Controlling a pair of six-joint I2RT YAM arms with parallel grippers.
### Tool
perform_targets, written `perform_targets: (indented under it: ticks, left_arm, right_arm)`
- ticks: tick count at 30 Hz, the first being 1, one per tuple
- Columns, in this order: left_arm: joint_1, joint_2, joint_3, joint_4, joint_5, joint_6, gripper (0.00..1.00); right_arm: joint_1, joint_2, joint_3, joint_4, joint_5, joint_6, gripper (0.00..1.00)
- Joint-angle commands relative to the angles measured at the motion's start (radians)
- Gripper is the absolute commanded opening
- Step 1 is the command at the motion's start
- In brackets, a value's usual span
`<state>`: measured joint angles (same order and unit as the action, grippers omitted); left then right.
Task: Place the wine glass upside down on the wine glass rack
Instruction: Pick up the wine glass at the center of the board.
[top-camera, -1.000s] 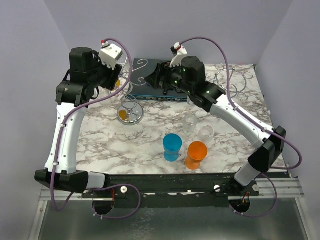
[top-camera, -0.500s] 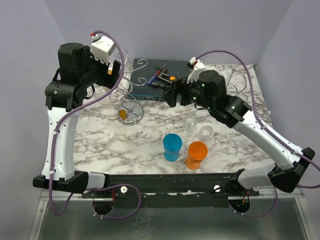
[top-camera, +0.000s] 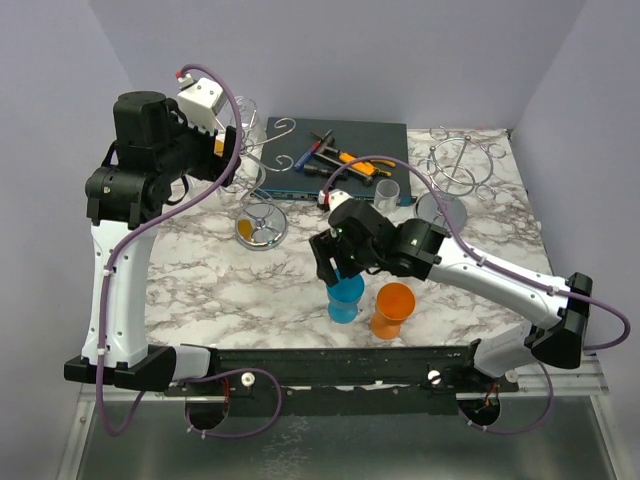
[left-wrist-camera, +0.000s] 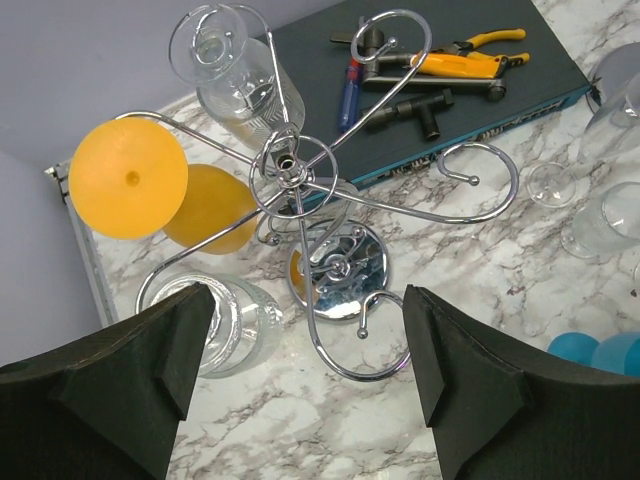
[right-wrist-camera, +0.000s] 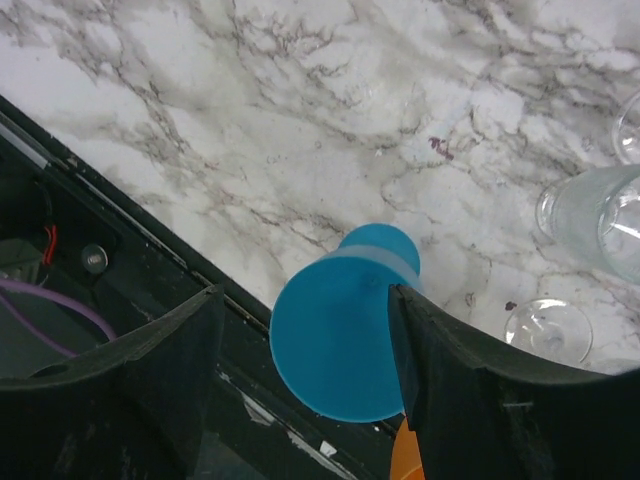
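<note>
on your left, the left gripper (left-wrist-camera: 307, 295) is hanging high over the wine glass rack (left-wrist-camera: 298, 165), and its jaws are standing wide apart with nothing between them. under it the rack's chrome arms are carrying a yellow glass (left-wrist-camera: 128, 178) and a hanging clear glass (left-wrist-camera: 238, 88), both dangling bowl-down from their feet. a further clear one is showing at the near-left arm, partly hidden behind a finger. the rack's round base is resting on the marble table (top-camera: 200, 280), just in front of the dark box (top-camera: 385, 140), where pliers (left-wrist-camera: 470, 62) with yellow handles and a few other tools are lying.

moving right, the blue wine glass (top-camera: 345, 300) is standing on the table near the front edge, well apart from the rack. it is sitting upright, bowl-up. your right gripper (right-wrist-camera: 303, 295) is hovering directly above it with the jaws spread, one finger showing on either side of the glass in the wrist view, and it is not clamping the glass.

an orange glass (top-camera: 392, 308) is standing just beside the blue one on its right. a loose clear glass (right-wrist-camera: 595, 215) is sitting near them on the marble. at the back right corner a second wire rack (top-camera: 455, 170) is standing upright.
</note>
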<state>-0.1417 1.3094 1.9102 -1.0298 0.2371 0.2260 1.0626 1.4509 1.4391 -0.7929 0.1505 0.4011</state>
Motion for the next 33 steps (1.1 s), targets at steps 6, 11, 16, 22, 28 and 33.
perform_targets:
  ticks: [6, 11, 16, 22, 28, 33]
  left_arm:
    - [-0.003, -0.005, -0.002, -0.007, 0.032, -0.037, 0.84]
    - [-0.002, -0.015, 0.002, -0.003, 0.046, -0.042, 0.83]
    - [-0.003, -0.032, -0.01, -0.001, 0.064, -0.053, 0.82]
    - [-0.003, -0.055, -0.01, -0.006, 0.105, -0.055, 0.82]
    - [-0.003, -0.071, 0.022, -0.044, 0.183, -0.053, 0.83]
    - [-0.003, -0.1, 0.029, -0.07, 0.296, -0.076, 0.83]
  right_arm:
    - [0.106, 0.007, -0.138, -0.032, 0.035, 0.109, 0.7]
    - [0.116, 0.049, -0.188, 0.038, 0.041, 0.118, 0.56]
    - [0.116, 0.092, -0.183, 0.101, 0.089, 0.106, 0.21]
    - [0.117, 0.022, -0.043, 0.149, 0.09, 0.053, 0.0]
    - [0.116, -0.115, 0.05, 0.26, 0.041, 0.003, 0.0]
    - [0.116, -0.147, 0.159, 0.273, 0.067, -0.045, 0.0]
